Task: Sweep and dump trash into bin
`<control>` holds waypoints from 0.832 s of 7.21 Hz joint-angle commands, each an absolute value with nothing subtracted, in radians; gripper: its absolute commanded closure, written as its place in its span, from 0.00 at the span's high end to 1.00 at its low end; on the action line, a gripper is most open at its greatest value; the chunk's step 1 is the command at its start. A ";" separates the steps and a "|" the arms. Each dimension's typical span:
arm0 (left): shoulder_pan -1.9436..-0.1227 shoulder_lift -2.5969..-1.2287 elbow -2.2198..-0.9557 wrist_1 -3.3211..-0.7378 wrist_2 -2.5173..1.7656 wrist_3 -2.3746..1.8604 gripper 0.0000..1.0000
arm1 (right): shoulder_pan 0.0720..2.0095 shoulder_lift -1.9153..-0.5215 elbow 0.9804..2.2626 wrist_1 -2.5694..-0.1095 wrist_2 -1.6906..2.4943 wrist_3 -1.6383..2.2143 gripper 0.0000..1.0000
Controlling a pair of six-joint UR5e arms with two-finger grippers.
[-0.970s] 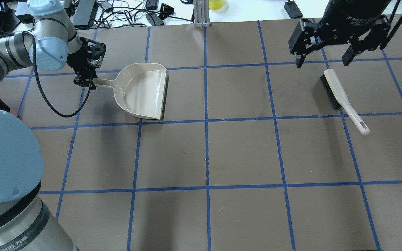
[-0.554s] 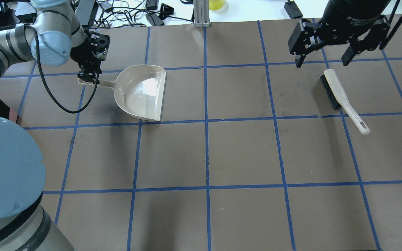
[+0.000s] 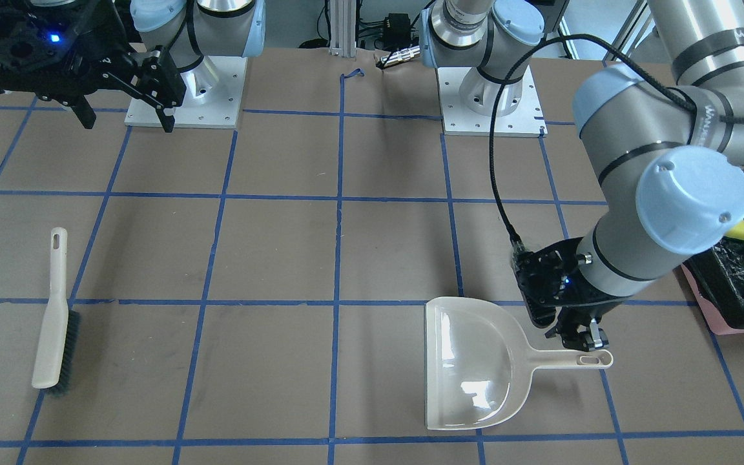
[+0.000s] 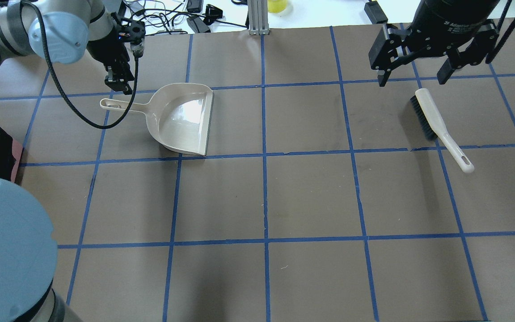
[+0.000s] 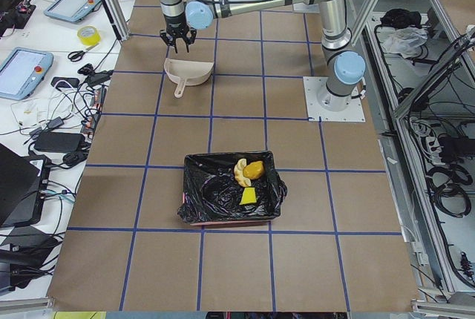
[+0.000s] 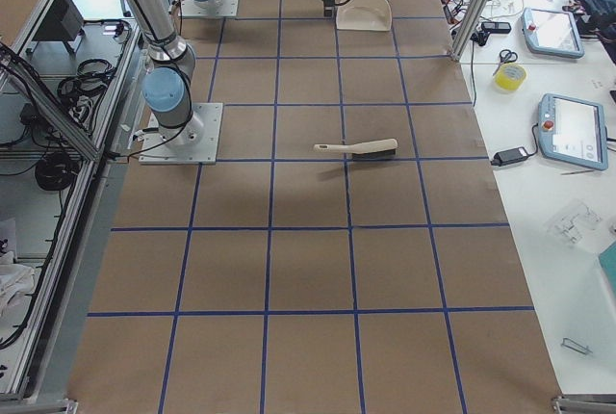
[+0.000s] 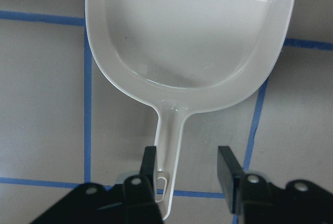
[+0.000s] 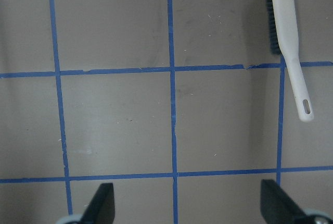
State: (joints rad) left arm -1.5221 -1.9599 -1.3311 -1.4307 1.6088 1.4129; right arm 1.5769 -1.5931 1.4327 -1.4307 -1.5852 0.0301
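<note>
Left pincer (image 7: pixel 187 152): jaws apart, holding nothing, well above the dustpan (image 4: pixel 181 118) handle (image 4: pixel 123 106).
Offset: in my wrist view the handle runs under one finger, not centred in the gap.
Handle axis: runs straight back from the pan's open mouth.
Trash (image 5: pixel 249 178): lump, crescent and wedge all lie in the bin (image 5: pixel 211 189), well past the dustpan's handle end; the pan is empty.
Nearer arm: left, to both dustpan and bin.
Right pincer (image 4: pixel 411 81): spread wide, empty, well off the dustpan's mouth side, over the brush (image 4: pixel 434 123).
Counter (image 4: pixel 311 197): flat brown sheet with a blue tape grid; the dustpan sits flat.
Room: I judge a straight lift is clear; the wrist cable (image 4: pixel 74 103) loops near the handle, so it could snag.
</note>
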 commanded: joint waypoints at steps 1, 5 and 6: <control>-1.583 -1.846 -1.347 -1.510 1.608 1.166 0.55 | 1.577 -1.592 1.433 -1.431 -1.586 0.029 1.00; -1.609 -1.697 -1.428 -1.585 1.518 0.644 0.96 | 1.577 -1.589 1.437 -1.431 -1.574 0.032 1.00; -1.609 -1.675 -1.439 -1.592 1.514 0.508 1.00 | 1.577 -1.589 1.437 -1.431 -1.574 0.031 1.00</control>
State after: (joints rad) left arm -1.6084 -1.7075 -1.4212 -1.5848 1.5430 0.6686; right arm 1.5769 -1.5898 1.4365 -1.4312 -1.5764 0.0311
